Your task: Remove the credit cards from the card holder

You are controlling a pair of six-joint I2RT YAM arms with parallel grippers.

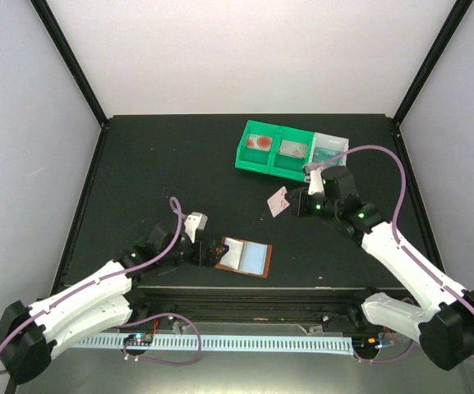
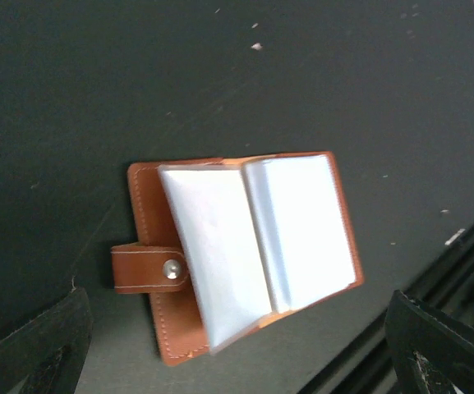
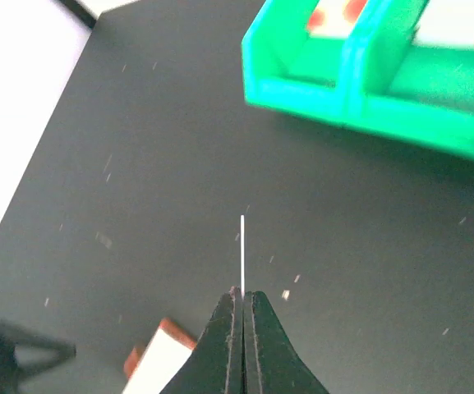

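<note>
The card holder (image 1: 247,257) lies spread open on the black table, with a reddish-brown rim, a snap tab and pale inner pockets; the left wrist view shows it too (image 2: 245,246). My left gripper (image 1: 212,252) is at its tab end, open, with the fingers wide apart on either side (image 2: 238,300). My right gripper (image 1: 296,201) is shut on a pinkish-white credit card (image 1: 278,200) and holds it above the table, between the holder and the bins. In the right wrist view the card shows edge-on (image 3: 242,250) between the closed fingertips (image 3: 243,294).
A green bin (image 1: 273,148) with two compartments and a white bin (image 1: 329,148) stand at the back right, each holding a flat item. The green bin also shows in the right wrist view (image 3: 368,82). A metal rail runs along the table's near edge.
</note>
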